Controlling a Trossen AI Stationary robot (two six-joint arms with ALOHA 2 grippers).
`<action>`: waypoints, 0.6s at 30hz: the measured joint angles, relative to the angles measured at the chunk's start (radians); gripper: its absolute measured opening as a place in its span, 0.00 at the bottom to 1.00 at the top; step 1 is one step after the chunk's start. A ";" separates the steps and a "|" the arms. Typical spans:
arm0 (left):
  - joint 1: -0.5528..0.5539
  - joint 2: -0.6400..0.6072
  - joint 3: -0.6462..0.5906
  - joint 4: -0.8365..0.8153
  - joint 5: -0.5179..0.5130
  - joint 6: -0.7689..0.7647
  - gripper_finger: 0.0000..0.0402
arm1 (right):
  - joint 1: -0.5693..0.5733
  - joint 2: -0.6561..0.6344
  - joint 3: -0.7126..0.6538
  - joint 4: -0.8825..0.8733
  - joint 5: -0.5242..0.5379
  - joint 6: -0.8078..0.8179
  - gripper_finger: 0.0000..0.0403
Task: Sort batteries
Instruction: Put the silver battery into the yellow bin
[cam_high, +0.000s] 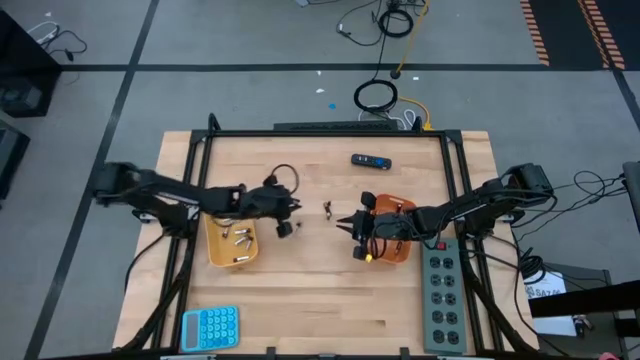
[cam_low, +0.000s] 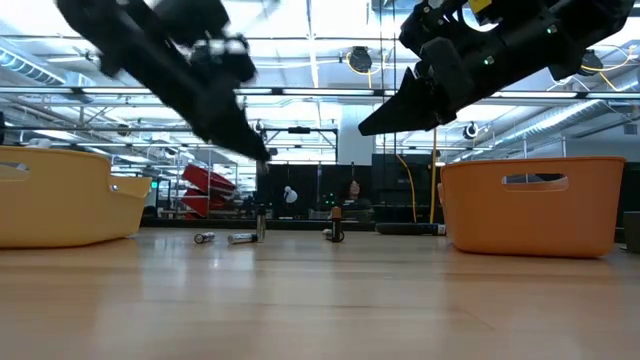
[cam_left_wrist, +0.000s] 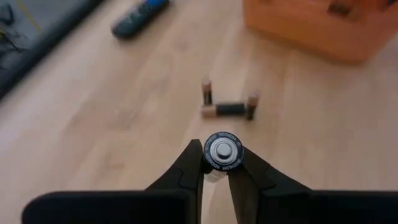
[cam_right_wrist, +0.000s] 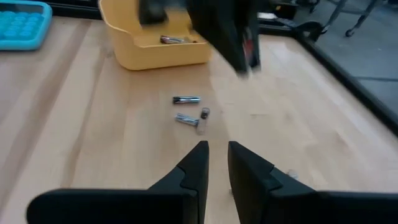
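Left fingers (cam_left_wrist: 222, 163) pinching an upright battery (cam_left_wrist: 222, 151), right fingers (cam_right_wrist: 217, 163) nearly closed, empty, beside orange tray (cam_high: 398, 247)

The worktop (cam_high: 320, 290) was pale wood, smooth with a faint grain and a soft sheen. My left fingers (cam_left_wrist: 186, 177) looked like matt black plastic. The battery (cam_left_wrist: 221, 152) between them had a shiny metal cap ringed by glossy dark wrap. The yellow tray (cam_right_wrist: 134, 53) and orange tray (cam_low: 535, 205) were smooth, matt plastic.
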 joint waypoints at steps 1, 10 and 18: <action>-0.022 -0.048 0.000 -0.033 -0.031 -0.013 0.12 | -0.004 0.000 0.000 0.001 0.008 -0.012 0.13; -0.305 -0.330 -0.021 -0.469 -0.425 -0.323 0.12 | -0.067 0.000 0.000 0.028 0.041 -0.092 0.13; -0.532 -0.345 -0.118 -0.701 -0.584 -0.858 0.12 | -0.124 0.000 0.000 0.138 -0.091 -0.139 0.13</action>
